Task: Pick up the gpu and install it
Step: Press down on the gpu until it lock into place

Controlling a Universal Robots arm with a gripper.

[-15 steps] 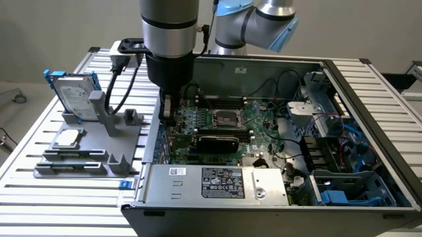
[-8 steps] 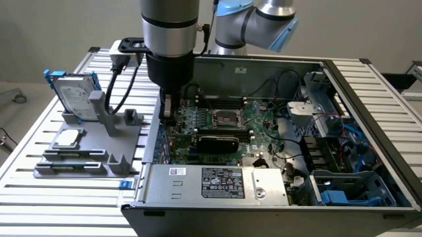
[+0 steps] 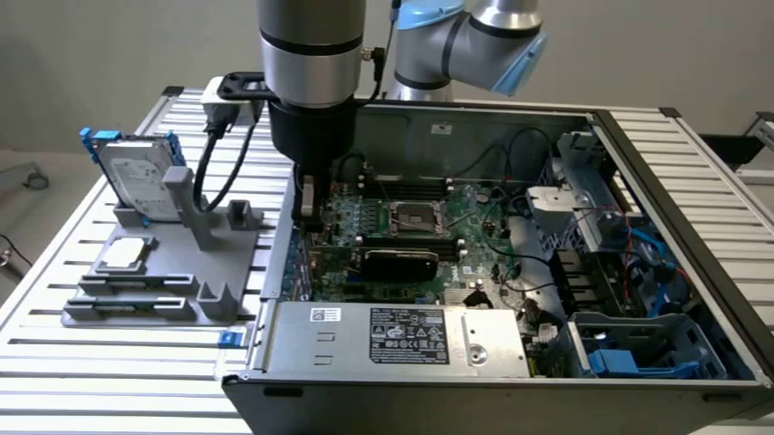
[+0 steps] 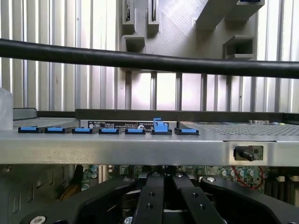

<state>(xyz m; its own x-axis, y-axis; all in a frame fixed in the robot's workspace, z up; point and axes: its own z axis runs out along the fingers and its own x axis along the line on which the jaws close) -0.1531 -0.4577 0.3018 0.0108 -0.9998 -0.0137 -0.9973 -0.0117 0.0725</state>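
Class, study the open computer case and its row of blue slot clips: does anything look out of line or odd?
One blue clip in the row along the case's edge stands raised while its neighbours lie flat. The gpu sits level on the motherboard; nothing else stands out.

Exterior view: you look down from high in front onto the open computer case (image 3: 508, 272) and the slatted table (image 3: 72, 362), from moderate range.
Wrist view: you look out close past the pincer (image 4: 163, 205), low over the case's rear wall (image 4: 140, 151) toward the grey holder (image 4: 182, 42).
Shared: the case's rear wall (image 3: 288, 245), holder (image 3: 169, 263), table slats.
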